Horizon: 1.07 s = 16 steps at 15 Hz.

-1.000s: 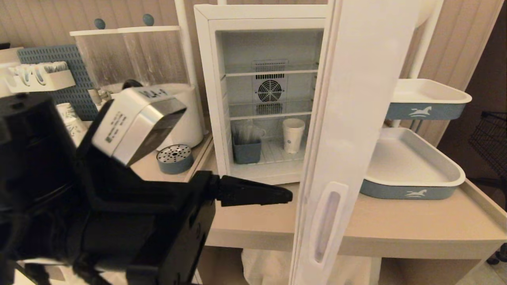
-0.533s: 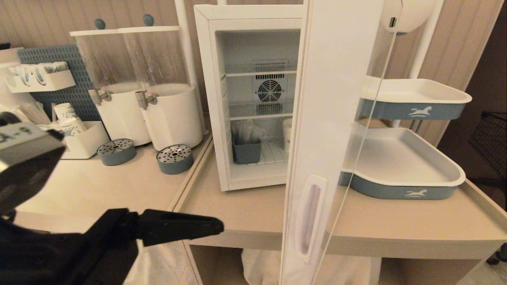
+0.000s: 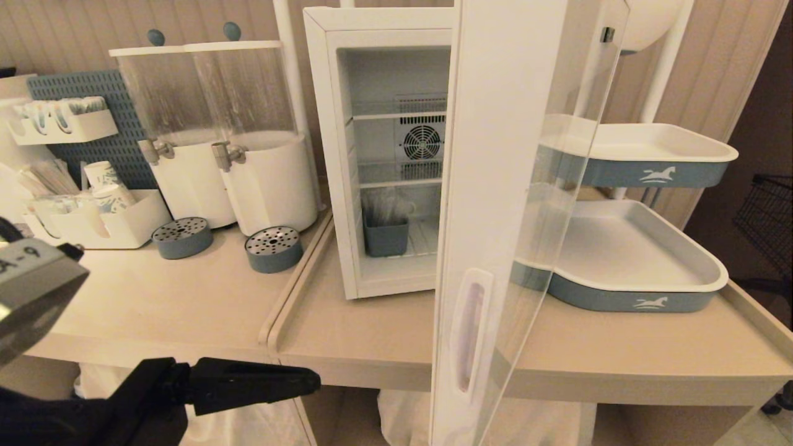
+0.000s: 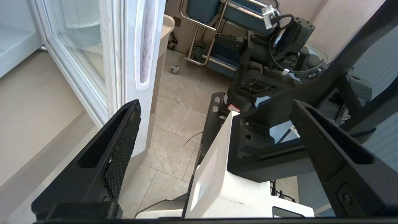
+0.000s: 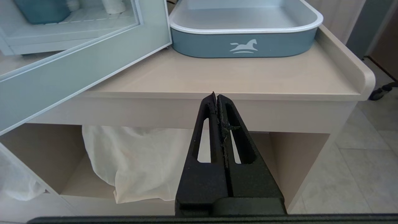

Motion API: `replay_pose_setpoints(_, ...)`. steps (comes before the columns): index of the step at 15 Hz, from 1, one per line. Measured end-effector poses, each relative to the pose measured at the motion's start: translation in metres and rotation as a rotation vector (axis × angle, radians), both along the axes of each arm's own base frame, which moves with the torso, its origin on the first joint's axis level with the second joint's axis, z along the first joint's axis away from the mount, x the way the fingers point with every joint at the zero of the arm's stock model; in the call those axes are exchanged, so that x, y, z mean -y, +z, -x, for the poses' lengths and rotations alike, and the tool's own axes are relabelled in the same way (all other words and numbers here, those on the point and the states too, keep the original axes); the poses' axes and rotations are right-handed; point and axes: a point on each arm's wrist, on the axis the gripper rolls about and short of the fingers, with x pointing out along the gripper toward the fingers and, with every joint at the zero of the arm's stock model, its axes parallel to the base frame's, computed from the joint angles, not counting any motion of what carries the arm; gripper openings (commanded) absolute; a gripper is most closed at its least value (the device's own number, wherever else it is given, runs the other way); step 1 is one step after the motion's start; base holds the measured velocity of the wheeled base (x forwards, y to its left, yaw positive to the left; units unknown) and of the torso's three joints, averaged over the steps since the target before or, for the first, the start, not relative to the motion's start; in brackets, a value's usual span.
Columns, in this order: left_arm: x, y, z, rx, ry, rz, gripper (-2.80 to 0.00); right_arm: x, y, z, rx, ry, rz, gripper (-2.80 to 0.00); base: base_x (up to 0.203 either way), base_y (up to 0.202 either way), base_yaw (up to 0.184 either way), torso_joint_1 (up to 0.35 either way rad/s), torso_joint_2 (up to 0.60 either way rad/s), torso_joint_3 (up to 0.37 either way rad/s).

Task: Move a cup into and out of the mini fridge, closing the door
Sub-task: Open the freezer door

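Fridge (image 3: 328,155) door (image 3: 495,186) stands half-open mid-frame; left gripper (image 4: 214,130) (jaws wide apart, empty) sits lower left; right gripper (image 5: 217,102) pressed together.

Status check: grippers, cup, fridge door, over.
Left gripper open, empty, low beside the door. Right gripper shut, parked below the counter edge. Door partly open, hiding the cup in head view. Nothing blocking the door's swing.
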Motion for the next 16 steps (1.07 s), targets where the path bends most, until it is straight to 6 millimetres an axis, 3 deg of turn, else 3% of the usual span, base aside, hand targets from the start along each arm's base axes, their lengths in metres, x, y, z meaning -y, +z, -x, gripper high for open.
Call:
replay_pose_setpoints(8, -0.0055, -0.0049, 0.004, 0.01, 0.065, -0.005, 0.0, 0.0, 0.0, 0.0, 0.0, 0.0, 0.0, -2.8, 0.0, 0.0, 0.0, 0.0, 0.0, 0.0)
replay_pose_setpoints(16, -0.0039, -0.0056, 0.0022, 0.007, 0.067, -0.002, 0.0, 0.0, 0.0, 0.0, 0.0, 0.0, 0.0, -2.8, -0.096, 0.0, 0.001, 0.0, 0.0, 0.001)
